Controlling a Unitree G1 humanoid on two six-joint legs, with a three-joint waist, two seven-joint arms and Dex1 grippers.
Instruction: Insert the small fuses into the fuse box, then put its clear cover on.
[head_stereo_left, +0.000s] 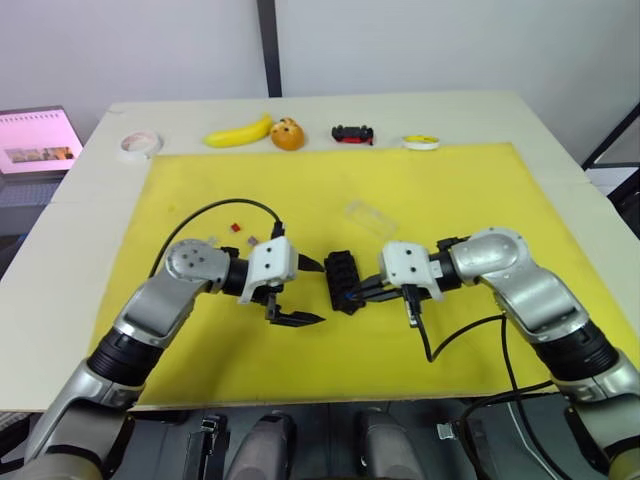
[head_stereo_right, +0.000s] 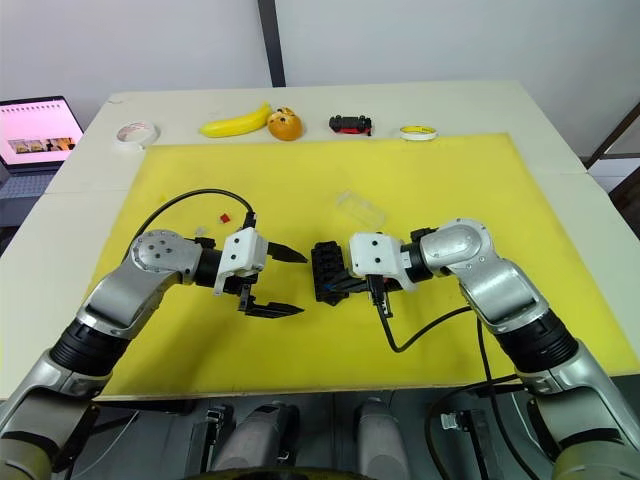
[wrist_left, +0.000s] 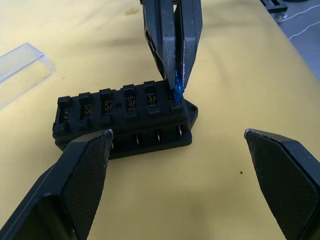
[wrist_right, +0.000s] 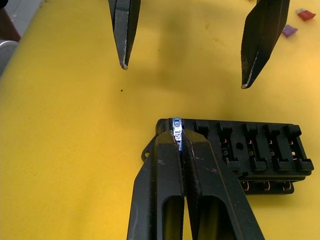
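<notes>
Right gripper (head_stereo_left: 358, 296) is pinched tight on a blue fuse (wrist_left: 177, 89) at the near end of the fuse box (head_stereo_left: 343, 280), which sits mid-mat on the yellow mat (head_stereo_left: 450, 190). Left gripper (head_stereo_left: 312, 292), at the box's 9 o'clock, is spread wide and holds nothing. At the box's 1 o'clock lies the clear cover (head_stereo_left: 368, 217); at its 10 o'clock, a red fuse (head_stereo_left: 236, 227) and a purple fuse (head_stereo_left: 251, 239) lie beyond the left gripper.

Left wrist view: the right gripper's fingers (wrist_left: 187, 35) hold the blue fuse at the box's end slot, its lower edge touching the box; the other slots look unfilled.

Right wrist view: the fuse's top edge reads 15, clamped between the closed fingers (wrist_right: 165, 175).
</notes>
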